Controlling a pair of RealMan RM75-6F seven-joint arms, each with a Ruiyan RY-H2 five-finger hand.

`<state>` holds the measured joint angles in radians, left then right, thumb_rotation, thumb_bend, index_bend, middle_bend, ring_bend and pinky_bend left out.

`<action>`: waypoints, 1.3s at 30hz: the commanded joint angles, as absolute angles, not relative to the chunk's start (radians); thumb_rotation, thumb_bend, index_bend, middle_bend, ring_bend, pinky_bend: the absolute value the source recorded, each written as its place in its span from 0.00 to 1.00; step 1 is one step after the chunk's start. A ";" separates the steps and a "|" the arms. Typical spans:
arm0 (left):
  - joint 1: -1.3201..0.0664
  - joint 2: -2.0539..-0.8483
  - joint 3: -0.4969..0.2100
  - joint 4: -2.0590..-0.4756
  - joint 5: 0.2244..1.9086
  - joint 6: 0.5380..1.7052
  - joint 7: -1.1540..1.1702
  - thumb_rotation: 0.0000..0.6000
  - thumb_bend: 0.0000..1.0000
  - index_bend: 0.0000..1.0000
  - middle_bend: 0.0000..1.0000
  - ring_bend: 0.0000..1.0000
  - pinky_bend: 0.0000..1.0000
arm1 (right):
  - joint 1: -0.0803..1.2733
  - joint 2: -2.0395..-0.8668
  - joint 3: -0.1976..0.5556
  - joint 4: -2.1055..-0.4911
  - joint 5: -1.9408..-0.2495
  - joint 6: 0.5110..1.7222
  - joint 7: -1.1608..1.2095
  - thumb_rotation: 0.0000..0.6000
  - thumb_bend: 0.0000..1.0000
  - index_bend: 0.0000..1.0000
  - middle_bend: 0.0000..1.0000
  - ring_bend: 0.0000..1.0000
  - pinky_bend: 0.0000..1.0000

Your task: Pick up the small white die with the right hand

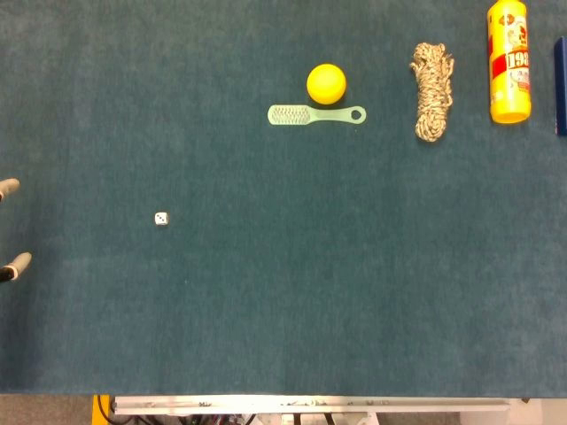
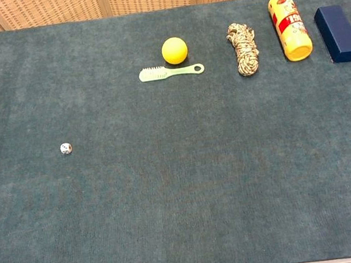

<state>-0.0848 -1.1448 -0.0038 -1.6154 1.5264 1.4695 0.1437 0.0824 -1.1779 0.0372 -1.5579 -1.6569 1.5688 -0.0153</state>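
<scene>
The small white die (image 1: 161, 219) lies alone on the blue-green table cloth, left of centre; the chest view shows the die (image 2: 66, 148) too. Only my left hand (image 1: 7, 189) shows, as two pale fingertips (image 1: 16, 266) poking in at the left edge of the head view. They are spread apart with nothing between them, well to the left of the die. My right hand appears in neither view.
At the back lie a yellow ball (image 1: 326, 83), a pale green brush (image 1: 314, 115), a coil of rope (image 1: 431, 92), a yellow bottle (image 1: 508, 62) on its side and a dark blue box (image 2: 337, 33). The table's front edge (image 1: 310, 404) runs along the bottom.
</scene>
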 commanded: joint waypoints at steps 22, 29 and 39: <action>-0.135 -1.060 0.079 -1.729 1.746 1.443 0.043 1.00 0.25 0.28 0.26 0.28 0.54 | 0.088 -1.162 0.064 -1.553 -1.633 1.591 0.036 1.00 0.34 0.74 0.51 0.45 0.56; -0.237 -1.009 0.113 -1.753 1.887 1.340 0.004 1.00 0.35 0.25 0.81 0.64 0.77 | 0.083 -1.156 0.070 -1.552 -1.631 1.607 0.049 1.00 0.34 0.74 0.51 0.45 0.56; -0.397 -0.945 0.155 -1.780 1.968 1.089 0.050 1.00 0.58 0.17 0.98 0.74 0.82 | 0.088 -1.161 0.071 -1.546 -1.617 1.588 0.041 1.00 0.34 0.74 0.51 0.45 0.56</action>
